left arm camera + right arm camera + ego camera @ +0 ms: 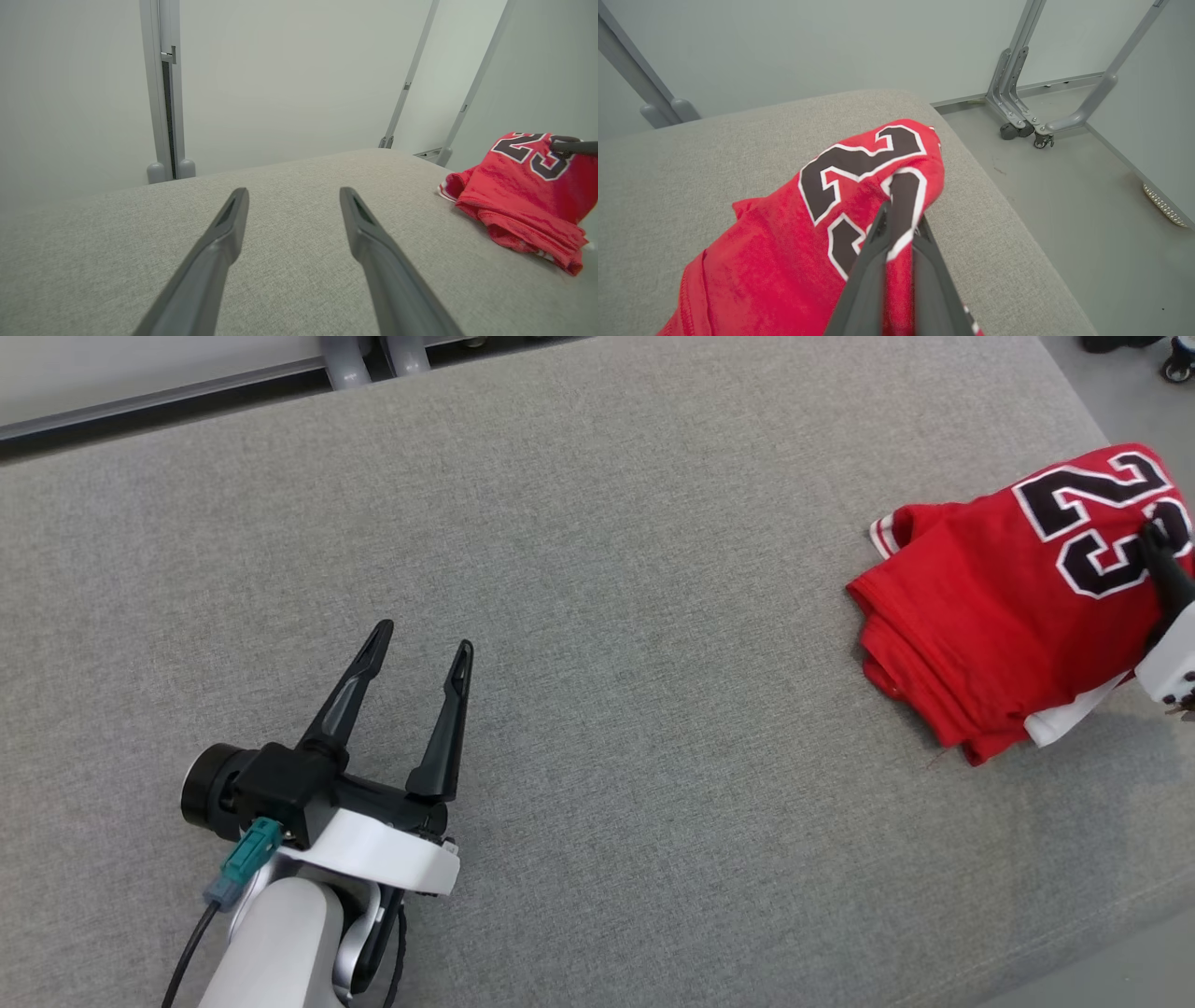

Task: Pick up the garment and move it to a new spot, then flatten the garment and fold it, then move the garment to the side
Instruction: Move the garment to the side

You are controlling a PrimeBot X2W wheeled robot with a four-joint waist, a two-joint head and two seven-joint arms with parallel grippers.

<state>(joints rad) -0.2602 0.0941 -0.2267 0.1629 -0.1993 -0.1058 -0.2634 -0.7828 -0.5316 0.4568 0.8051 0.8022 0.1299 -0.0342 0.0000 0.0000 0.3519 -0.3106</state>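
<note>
The bunched red number-23 jersey (990, 607) lies near the right edge of the grey padded tabletop (607, 616), with a fold at its numeral pinched in the closed right pincer (901, 214). The left pincer (423, 637) is well apart, spread wide and empty.

A wide grey woven-fabric tabletop (597, 523) is spreading across the head view, its rounded corner curving away at one o'clock. A pair of pale grey metal posts (364, 353) is standing just beyond its far edge at eleven o'clock, rising against a plain whitish wall panel (280, 70). In the right wrist view, a slanted grey metal frame (1017, 93) is resting on small dark castors (1038, 140) at two o'clock, sitting on a smooth grey floor (1064, 219).
</note>
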